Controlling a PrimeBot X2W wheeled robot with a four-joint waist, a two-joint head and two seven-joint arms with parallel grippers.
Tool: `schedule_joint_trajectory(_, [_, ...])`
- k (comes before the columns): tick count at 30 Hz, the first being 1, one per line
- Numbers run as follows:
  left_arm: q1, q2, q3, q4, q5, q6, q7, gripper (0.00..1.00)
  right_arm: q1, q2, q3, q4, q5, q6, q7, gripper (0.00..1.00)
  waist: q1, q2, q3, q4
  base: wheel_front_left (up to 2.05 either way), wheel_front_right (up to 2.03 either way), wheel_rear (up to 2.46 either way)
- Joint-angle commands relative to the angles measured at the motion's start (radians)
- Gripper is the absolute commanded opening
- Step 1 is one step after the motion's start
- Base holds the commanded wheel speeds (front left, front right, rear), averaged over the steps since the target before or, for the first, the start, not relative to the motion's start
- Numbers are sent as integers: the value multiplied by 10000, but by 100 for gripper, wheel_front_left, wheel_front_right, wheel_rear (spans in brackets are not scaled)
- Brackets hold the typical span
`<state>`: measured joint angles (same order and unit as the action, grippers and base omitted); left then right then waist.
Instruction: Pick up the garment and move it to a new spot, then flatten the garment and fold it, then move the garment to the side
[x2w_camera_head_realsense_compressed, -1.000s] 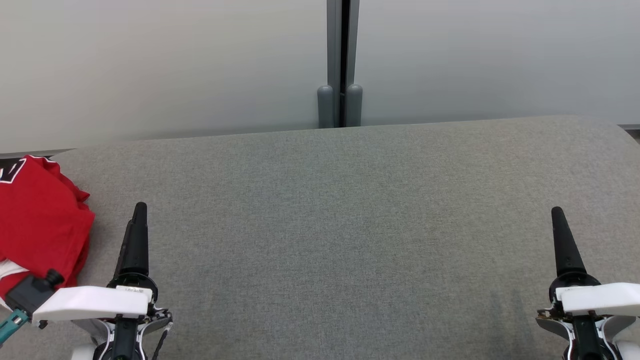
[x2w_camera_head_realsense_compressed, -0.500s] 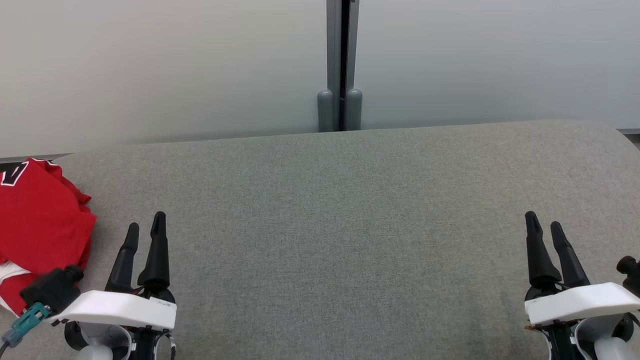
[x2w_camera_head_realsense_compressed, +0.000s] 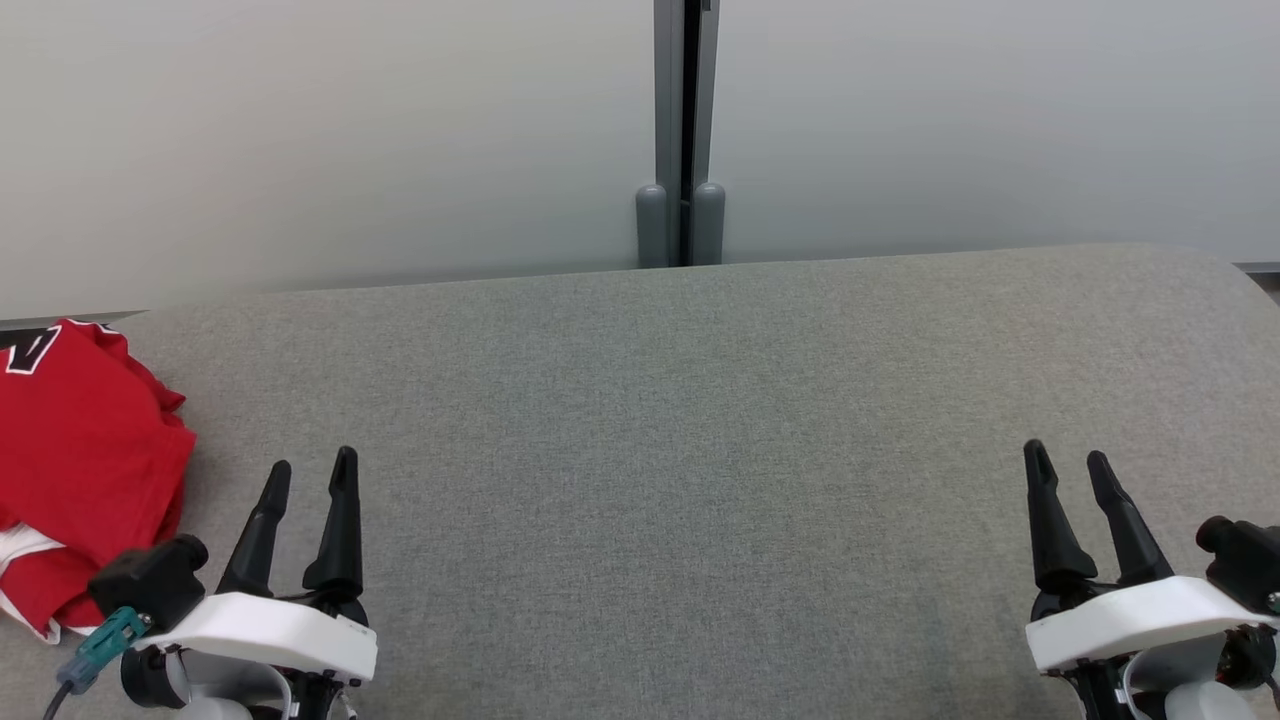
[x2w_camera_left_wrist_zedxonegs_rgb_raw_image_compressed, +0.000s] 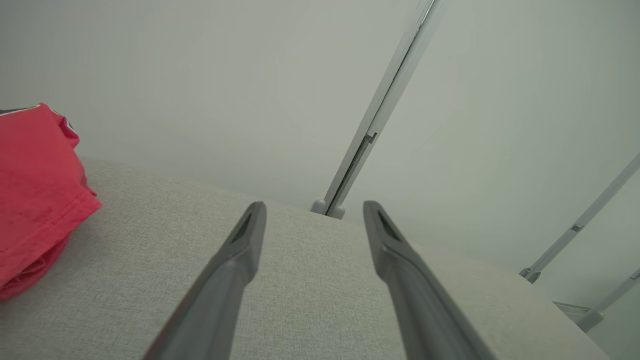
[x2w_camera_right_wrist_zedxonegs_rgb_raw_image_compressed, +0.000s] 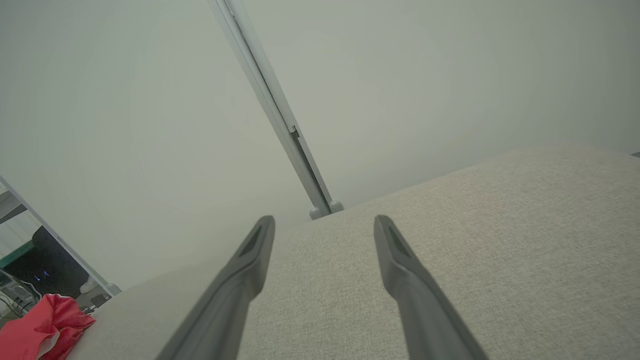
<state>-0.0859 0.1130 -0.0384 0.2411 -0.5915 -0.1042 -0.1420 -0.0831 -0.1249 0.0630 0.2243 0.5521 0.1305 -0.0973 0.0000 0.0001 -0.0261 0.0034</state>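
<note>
Rolled and withdrawn since earlier: dark left claw (x2w_camera_head_realsense_compressed: 312, 460), dark right claw (x2w_camera_head_realsense_compressed: 1065, 451), both spread; one crumpled red garment (x2w_camera_head_realsense_compressed: 85, 450), grey fabric worktop's (x2w_camera_head_realsense_compressed: 680, 400) left edge.

Left gripper (x2w_camera_head_realsense_compressed: 312, 462), right gripper (x2w_camera_head_realsense_compressed: 1065, 452): two long tapered black fingers (x2w_camera_left_wrist_zedxonegs_rgb_raw_image_compressed: 235, 265) each. White moulded wrist covers (x2w_camera_head_realsense_compressed: 270, 625) fitted behind. Teal connector (x2w_camera_head_realsense_compressed: 100, 645), dark cable (x2w_camera_head_realsense_compressed: 58, 698), black plug (x2w_camera_head_realsense_compressed: 150, 580) seen at left wrist; black knob (x2w_camera_head_realsense_compressed: 1235, 550) at right.

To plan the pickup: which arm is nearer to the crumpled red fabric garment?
Left. The left arm, jaws open and empty, sits just right of the crumpled red fabric garment; the right arm is far across the grey cloth-covered surface.
</note>
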Motion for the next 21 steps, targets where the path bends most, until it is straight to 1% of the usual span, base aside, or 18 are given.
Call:
schedule_joint_trajectory(1, [-75,108,-26,-21,339,47,-91,100,-41,-108,-3,-24,-301,3,-100,100,0,-1,-10,6,0,0,0])
schedule_joint_trajectory(7, [-33,139,-129,258,1059,126,-241,100,56,-63,41,90,-986,3,-122,100,0,-1,-58,11,0,0,0])
schedule_joint_trajectory(21, [93,130,-186,906,2338,344,-562,100,133,-5,295,359,-2257,3,-275,100,0,-1,-152,3,0,0,0])
